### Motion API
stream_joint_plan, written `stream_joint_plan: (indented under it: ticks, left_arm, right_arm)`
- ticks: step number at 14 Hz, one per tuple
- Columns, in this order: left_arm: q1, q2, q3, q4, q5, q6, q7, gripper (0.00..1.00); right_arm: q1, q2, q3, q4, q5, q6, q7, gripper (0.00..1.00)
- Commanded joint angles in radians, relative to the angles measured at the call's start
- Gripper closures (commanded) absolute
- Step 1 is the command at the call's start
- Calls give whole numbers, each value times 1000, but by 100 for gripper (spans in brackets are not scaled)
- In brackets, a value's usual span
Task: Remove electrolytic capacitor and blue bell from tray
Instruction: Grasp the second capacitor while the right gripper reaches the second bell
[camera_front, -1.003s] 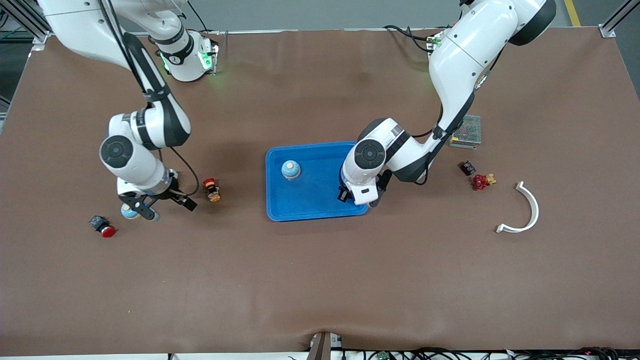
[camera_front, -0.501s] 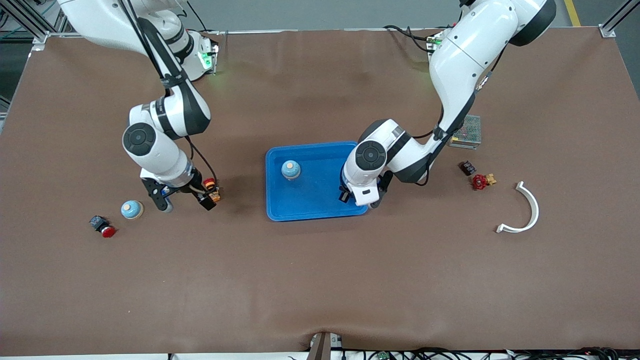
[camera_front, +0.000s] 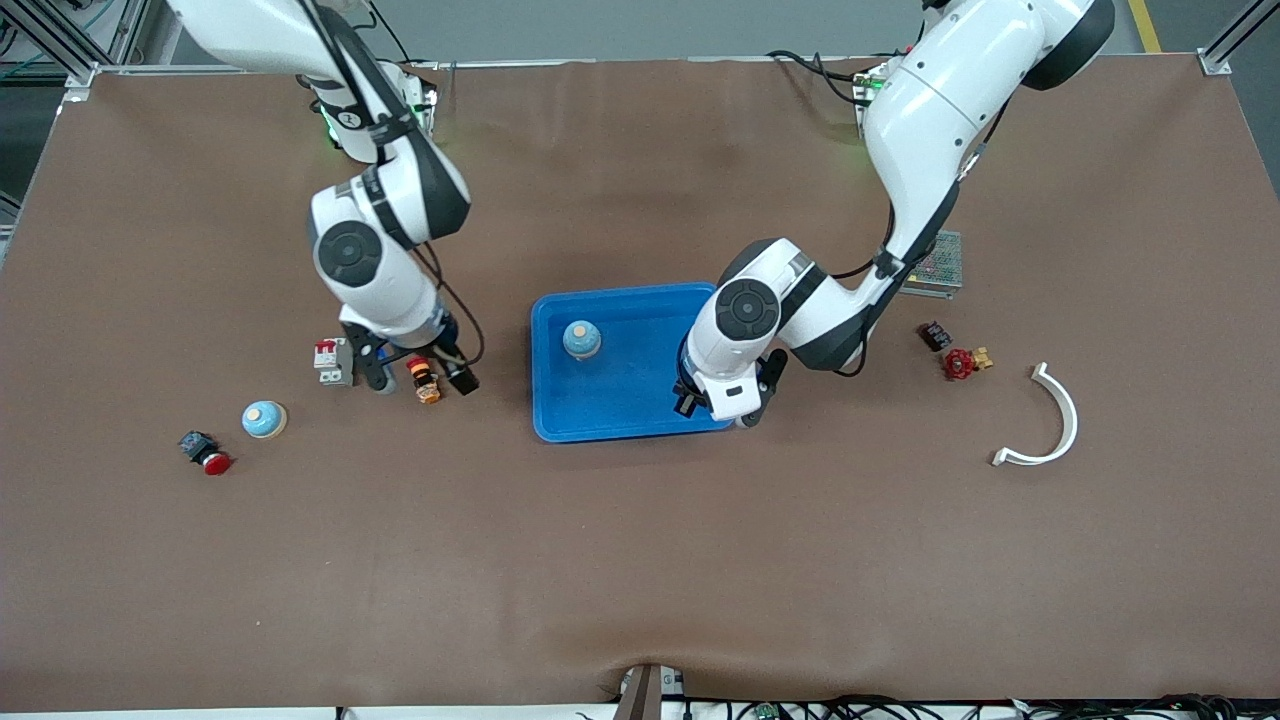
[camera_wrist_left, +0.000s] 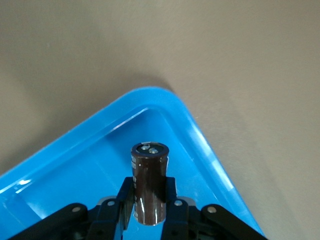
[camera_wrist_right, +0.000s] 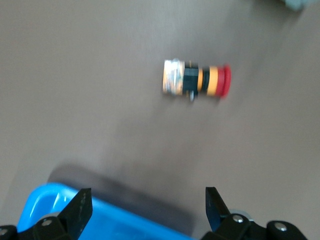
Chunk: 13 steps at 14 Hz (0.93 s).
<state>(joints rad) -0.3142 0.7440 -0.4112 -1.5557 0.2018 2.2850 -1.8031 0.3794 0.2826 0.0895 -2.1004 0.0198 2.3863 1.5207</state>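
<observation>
Capacitor clamped in the tray corner, bell waiting in the tray.

Going across from the right arm's end, relative to the tray (camera_front: 610, 400): my right gripper (camera_front: 418, 375) hangs outside it over the worktop, jaws apart and empty. The blue bell (camera_front: 581, 339) sits inside, light and rounded, so I judge its knob the best hold. My left gripper (camera_wrist_left: 149, 212) has jaws clamped on the electrolytic capacitor (camera_wrist_left: 149, 182), a stiff, smooth, probably slippery can, in the tray's corner.

Robotics lab, two arms (camera_front: 400, 200), brown-covered table (camera_front: 640, 560)

Even, bright overhead light casts soft shadows under both arms; the right wrist view is motion-blurred.
</observation>
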Motion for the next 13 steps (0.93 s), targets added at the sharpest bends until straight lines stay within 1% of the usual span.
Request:
stream_joint_plan:
  ticks: [1, 5, 9, 13]
  left_arm:
    - [26, -95, 2, -14, 10, -117, 89, 100]
    - [133, -169, -6, -33, -7, -297, 319, 100]
    - [219, -178, -3, -83, 10, -297, 442, 100]
    - [355, -181, -1, -132, 11, -291, 612, 100]
  right_arm:
    - [56, -19, -4, -9, 8, -12, 125, 0]
    - [137, -4, -4, -6, 8, 31, 333, 0]
    - [177, 35, -4, 2, 8, 71, 449, 0]
    - [205, 116, -5, 48, 6, 126, 498, 0]
